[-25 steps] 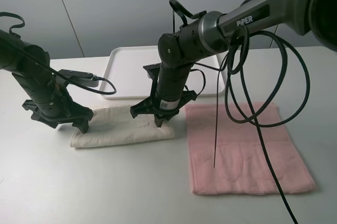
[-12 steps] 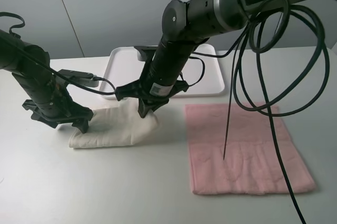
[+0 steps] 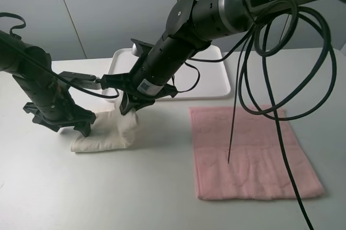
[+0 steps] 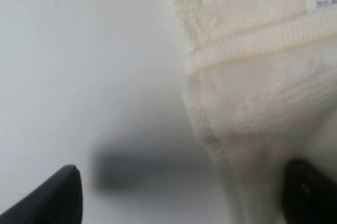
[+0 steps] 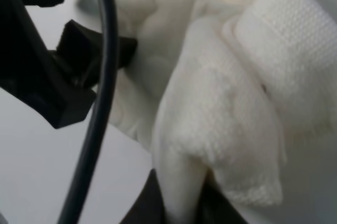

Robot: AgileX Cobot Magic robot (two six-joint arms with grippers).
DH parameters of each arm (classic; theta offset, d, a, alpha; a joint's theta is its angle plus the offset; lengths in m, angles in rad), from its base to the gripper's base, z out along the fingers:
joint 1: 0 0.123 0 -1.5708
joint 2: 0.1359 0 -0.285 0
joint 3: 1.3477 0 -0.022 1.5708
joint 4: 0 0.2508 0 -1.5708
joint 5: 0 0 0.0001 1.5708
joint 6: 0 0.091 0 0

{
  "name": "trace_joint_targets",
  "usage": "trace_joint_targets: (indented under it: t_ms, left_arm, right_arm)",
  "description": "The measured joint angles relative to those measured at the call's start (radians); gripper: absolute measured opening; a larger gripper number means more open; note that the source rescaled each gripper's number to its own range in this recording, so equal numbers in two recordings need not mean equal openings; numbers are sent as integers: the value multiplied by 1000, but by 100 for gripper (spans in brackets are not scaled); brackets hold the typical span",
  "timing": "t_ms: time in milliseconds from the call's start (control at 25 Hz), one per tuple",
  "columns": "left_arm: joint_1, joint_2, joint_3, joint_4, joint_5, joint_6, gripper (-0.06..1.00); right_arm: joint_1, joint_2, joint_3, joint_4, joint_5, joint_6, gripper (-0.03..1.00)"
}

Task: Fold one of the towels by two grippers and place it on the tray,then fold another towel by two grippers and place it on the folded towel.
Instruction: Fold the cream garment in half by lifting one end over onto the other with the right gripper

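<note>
On the left of the white table (image 3: 135, 203), the cream towel (image 3: 105, 135) lies bunched. The right pincer (image 3: 130, 106), reaching across, is clamped on the towel's right end, which is raised above the rest. The left pincer (image 3: 64, 123) stands spread wide at the towel's left end, gripping nothing. The tray (image 3: 213, 86) sits farther back, and the pink towel (image 3: 248, 154) lies flat at right.
</note>
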Motion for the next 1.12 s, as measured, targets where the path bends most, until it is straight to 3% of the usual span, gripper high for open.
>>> trace_joint_targets:
  t_ms: [360,680,1120]
  left_arm:
    - [0,0,2,-2,0,0,98]
    - [0,0,2,-8,0,0,98]
    - [3,-5,-15,-66,56,72,98]
  right_arm:
    - [0,109,0,366,-6,-236,7]
    - [0,139,4,547,-8,-383,7]
    - [2,139,6,593,-6,-430,7]
